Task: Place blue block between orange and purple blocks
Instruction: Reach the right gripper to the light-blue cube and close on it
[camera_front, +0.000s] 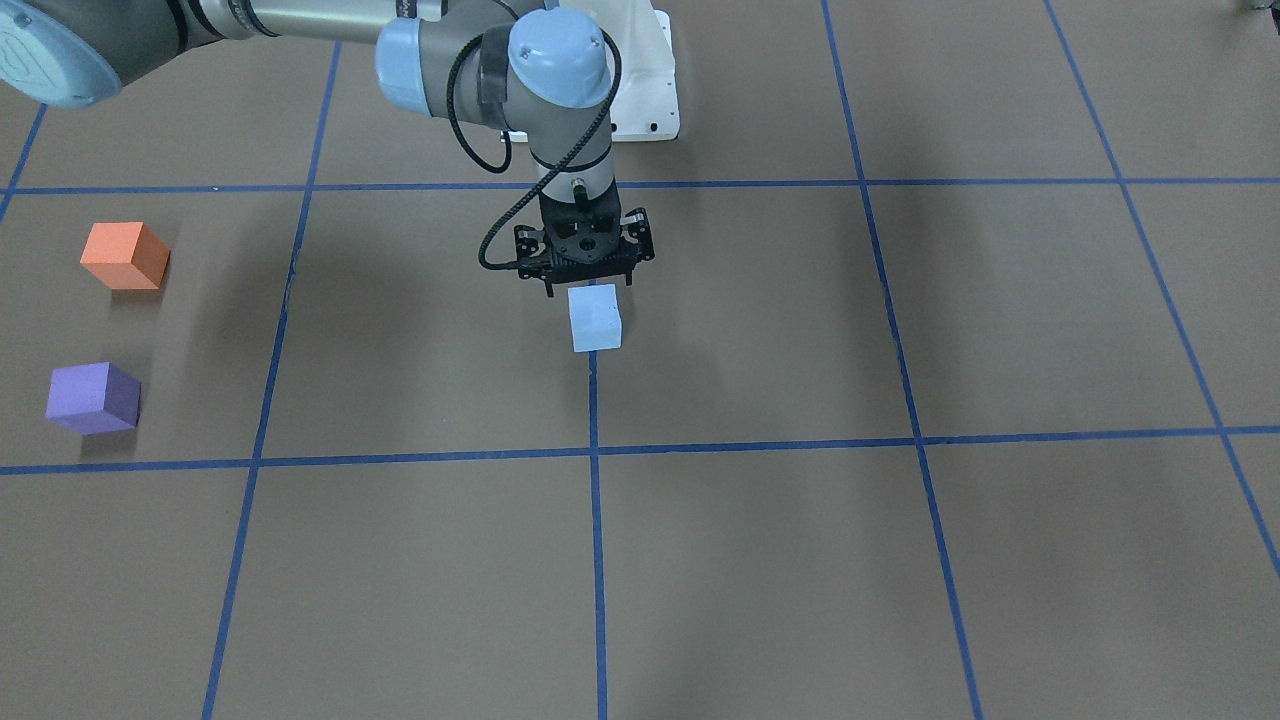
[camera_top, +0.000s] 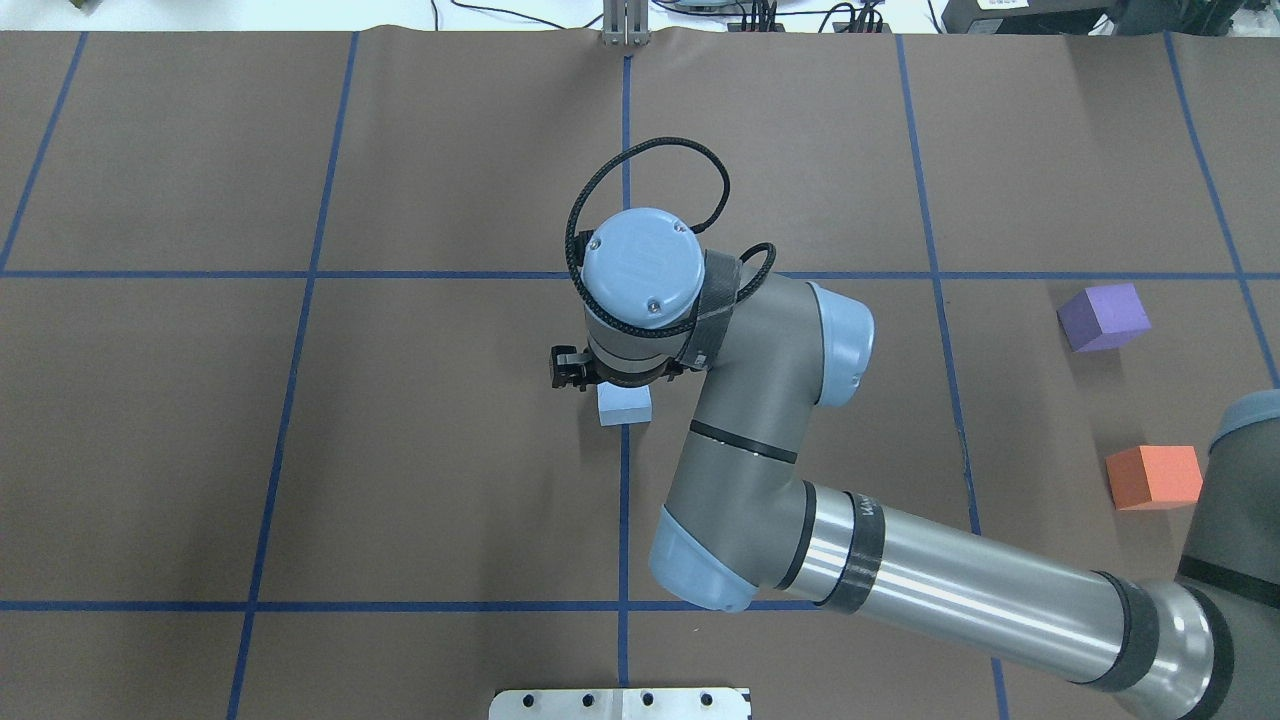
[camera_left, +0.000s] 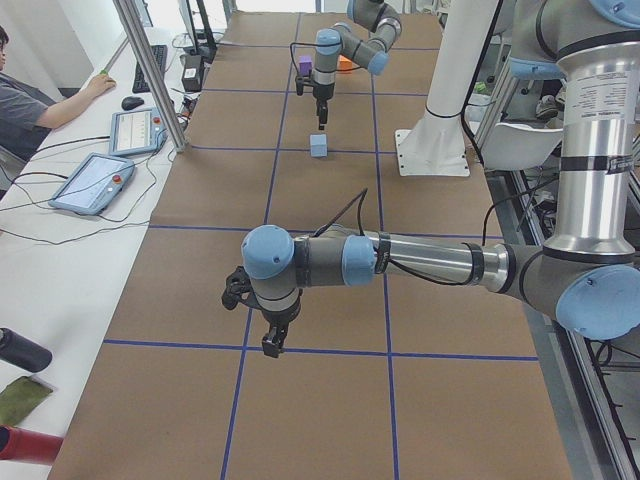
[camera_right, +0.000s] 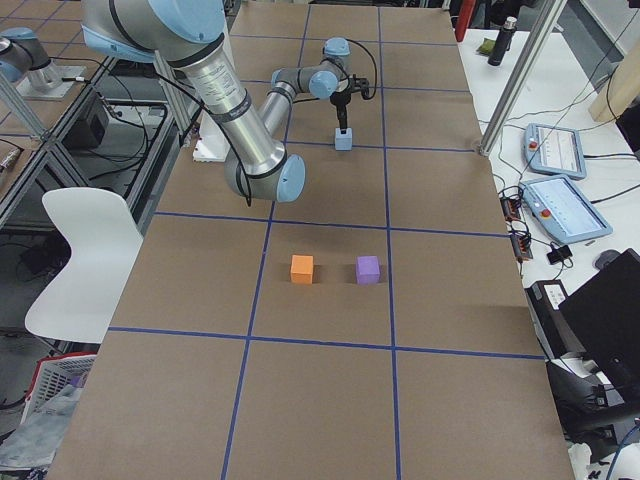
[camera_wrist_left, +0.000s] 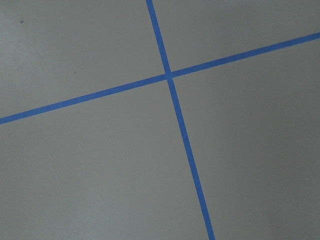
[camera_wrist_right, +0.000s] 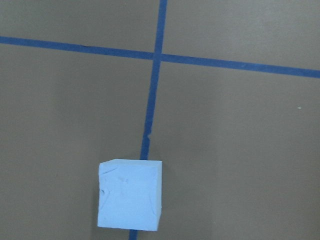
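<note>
The light blue block (camera_front: 595, 317) sits on the table's centre tape line, also in the overhead view (camera_top: 625, 405) and the right wrist view (camera_wrist_right: 130, 201). My right gripper (camera_front: 589, 287) hangs just above it, fingers spread open, empty, not touching it. The orange block (camera_front: 125, 255) and the purple block (camera_front: 93, 398) sit apart at the table's right end, with a gap between them (camera_top: 1155, 477) (camera_top: 1103, 316). My left gripper (camera_left: 270, 340) hovers over a tape crossing far from the blocks. It shows only in the exterior left view, and it is open.
Blue tape lines (camera_front: 595, 452) divide the brown table into squares. The white arm mount plate (camera_front: 645, 90) stands at the robot side. Tablets and a keyboard (camera_left: 95, 182) lie on the operators' bench beside the table.
</note>
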